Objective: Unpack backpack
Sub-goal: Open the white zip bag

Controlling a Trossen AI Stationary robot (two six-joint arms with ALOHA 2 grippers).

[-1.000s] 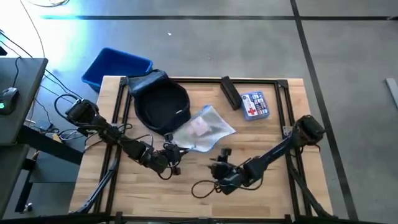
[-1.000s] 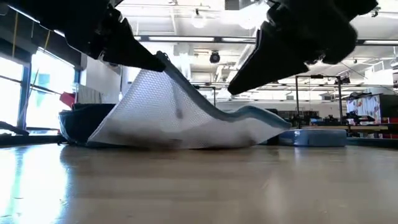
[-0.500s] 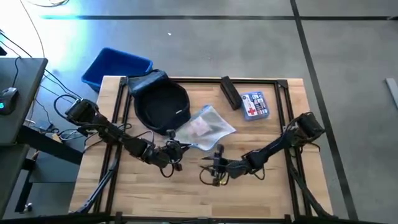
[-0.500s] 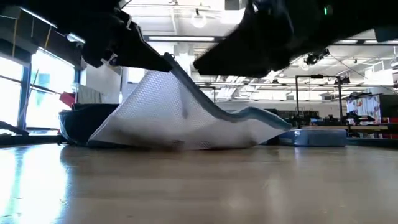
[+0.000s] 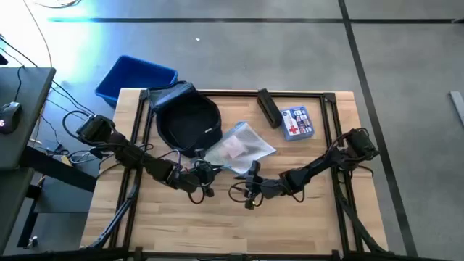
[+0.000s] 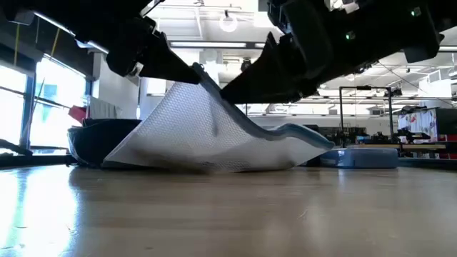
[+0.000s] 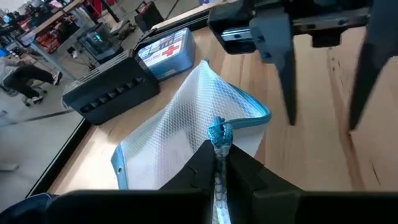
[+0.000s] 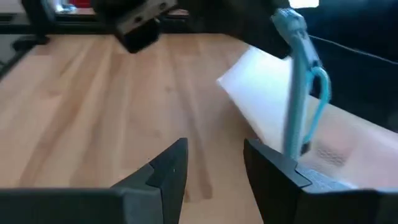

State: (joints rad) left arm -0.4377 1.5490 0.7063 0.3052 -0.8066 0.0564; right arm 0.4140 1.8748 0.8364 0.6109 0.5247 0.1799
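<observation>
Grey concrete floor marked with dark tape lines surrounds the pale wooden bench (image 5: 304, 225), and beyond its 10 o'clock corner a bright blue rigid plastic bin (image 5: 134, 76) sits on the floor. On the bench, toward 11 o'clock, the soft dark navy fabric backpack (image 5: 187, 119) lies opened, its mouth gaping upward. Just beside it, toward the centre, lies a clear mesh-patterned plastic pouch with pale blue edging (image 5: 238, 149), already out of the backpack. At 1 o'clock sit a long black rectangular case (image 5: 268, 107) and a blue first-aid box with a red cross (image 5: 296, 122).

The left gripper (image 5: 204, 172) is clamped on the pouch's blue zipper corner, holding that edge raised off the wood so the pouch tents upward in the low view. The right gripper (image 5: 249, 190), jaws spread moderately with nothing between them, has swung in from the 5 o'clock area over the last second and now hangs just beside the lifted corner, pointing at it; the pouch edge has also shifted slightly right.

That approach suggests a two-handed move on the pouch, probably taking its free edge or zipper pull, to carry it clear or open it. Whether anything is left inside the backpack cannot be told from these views.
</observation>
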